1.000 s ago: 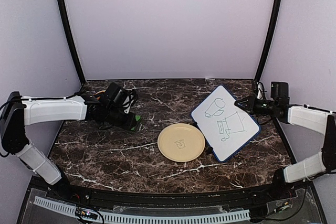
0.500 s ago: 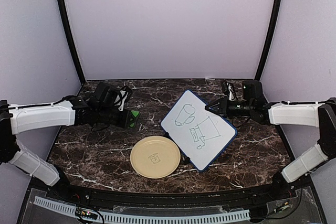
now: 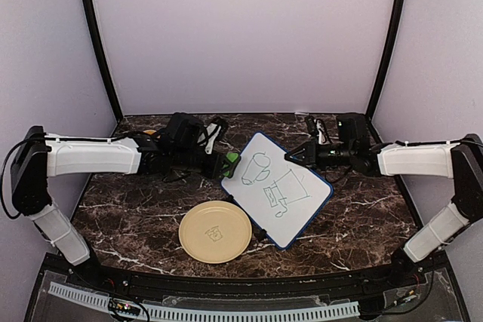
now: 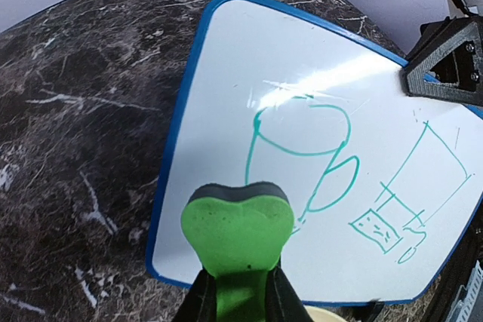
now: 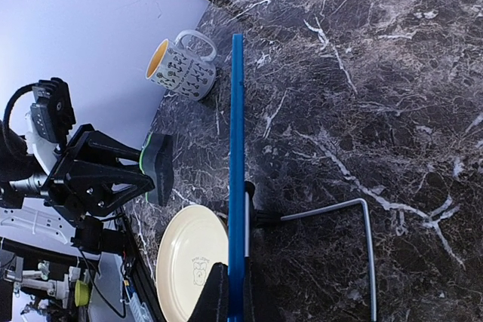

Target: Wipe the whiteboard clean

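Note:
The whiteboard (image 3: pixel 275 188) has a dark-blue frame and teal marker doodles. It stands tilted at the table's middle. My right gripper (image 3: pixel 299 157) is shut on its upper right edge. The right wrist view shows the board edge-on (image 5: pixel 237 148) between my right gripper's (image 5: pixel 232 292) jaws. My left gripper (image 3: pixel 217 164) is shut on a green eraser (image 3: pixel 231 162) at the board's left edge. In the left wrist view my left gripper (image 4: pixel 238 295) holds the eraser (image 4: pixel 238 224) in front of the board's (image 4: pixel 226 103) lower left part. In the right wrist view a gap shows between the eraser (image 5: pixel 158 167) and the board's face.
A round pale-yellow plate (image 3: pixel 215 231) lies in front of the board's lower edge, also in the right wrist view (image 5: pixel 192 262). A patterned mug (image 5: pixel 181 62) stands at the back left behind my left arm. The board's wire stand (image 5: pixel 355 209) rests on the marble behind it.
My right gripper has carried the whiteboard left toward the middle. The plate has shifted left and nearer. My left gripper has moved right with the eraser up to the board's left edge.

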Available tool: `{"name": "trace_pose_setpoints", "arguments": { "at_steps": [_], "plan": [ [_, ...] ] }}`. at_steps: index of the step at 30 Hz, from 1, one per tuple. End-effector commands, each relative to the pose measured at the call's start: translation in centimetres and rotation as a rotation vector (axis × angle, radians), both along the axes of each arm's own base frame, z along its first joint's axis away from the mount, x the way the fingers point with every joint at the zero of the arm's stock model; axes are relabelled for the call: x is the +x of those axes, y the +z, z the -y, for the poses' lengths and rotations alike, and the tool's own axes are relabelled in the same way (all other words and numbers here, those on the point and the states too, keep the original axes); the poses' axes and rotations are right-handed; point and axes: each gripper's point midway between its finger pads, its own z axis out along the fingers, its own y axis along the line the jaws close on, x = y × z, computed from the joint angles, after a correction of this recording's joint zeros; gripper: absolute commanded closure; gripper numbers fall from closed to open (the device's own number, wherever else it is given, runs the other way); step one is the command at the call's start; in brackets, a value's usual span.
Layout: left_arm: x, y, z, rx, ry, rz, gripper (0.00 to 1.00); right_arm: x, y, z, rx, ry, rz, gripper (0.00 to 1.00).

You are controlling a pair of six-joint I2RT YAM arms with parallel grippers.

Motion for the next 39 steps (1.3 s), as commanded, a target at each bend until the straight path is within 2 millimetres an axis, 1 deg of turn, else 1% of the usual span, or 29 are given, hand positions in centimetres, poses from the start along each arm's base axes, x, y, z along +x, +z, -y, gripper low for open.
{"name": "trace_pose_setpoints", "arguments": {
  "at_steps": [1, 4, 6, 8, 12, 14, 19, 22, 25, 27, 32, 34, 39],
  "plan": [
    [1.5, 2.6, 3.9, -0.045, -0.073, 0.068, 0.99, -0.9, -1.3, -0.4, -0.044, 0.032, -0.029, 1.0],
    [2.6, 2.5, 5.8, -0.03, -0.095, 0.076, 0.99, -0.9, -1.3, -0.4, -0.046, 0.032, -0.029, 1.0],
    [2.9, 2.1, 6.8, -0.022, -0.113, 0.067, 0.99, -0.8, -1.3, -0.5, -0.048, 0.035, -0.026, 1.0],
    [3.3, 1.8, 7.5, -0.012, -0.12, 0.065, 0.99, -0.6, -1.2, -0.5, -0.054, 0.035, -0.02, 1.0],
    [3.9, 1.5, 8.4, 0.017, -0.117, 0.077, 1.0, -0.5, -1.2, -0.5, -0.063, 0.035, -0.014, 1.0],
    [3.5, 1.3, 9.0, 0.026, -0.141, 0.088, 1.0, -0.5, -1.0, -0.6, -0.059, 0.039, -0.011, 1.0],
    [1.6, 0.5, 11.0, 0.055, -0.213, 0.109, 1.0, -0.3, -0.9, -0.7, -0.061, 0.047, -0.005, 1.0],
    [1.0, -0.2, 11.6, 0.062, -0.229, 0.101, 1.0, -0.3, -0.9, -0.8, -0.062, 0.051, -0.005, 1.0],
    [1.4, -0.5, 11.3, 0.079, -0.195, 0.106, 1.0, -0.3, -0.9, -0.9, -0.063, 0.054, -0.005, 1.0],
    [2.5, -0.7, 10.4, 0.107, -0.142, 0.126, 1.0, -0.4, -0.9, -0.9, -0.062, 0.058, -0.003, 1.0],
    [5.6, -0.7, 7.2, 0.088, -0.015, 0.097, 1.0, -0.3, -0.7, -0.9, -0.067, 0.06, 0.004, 1.0],
    [6.2, -0.9, 6.1, 0.089, 0.015, 0.086, 1.0, -0.3, -0.7, -0.8, -0.071, 0.061, 0.006, 1.0],
    [6.8, -1.1, 5.3, 0.099, 0.023, 0.077, 1.0, -0.3, -0.8, -0.8, -0.074, 0.064, 0.009, 1.0]
  ]
}}
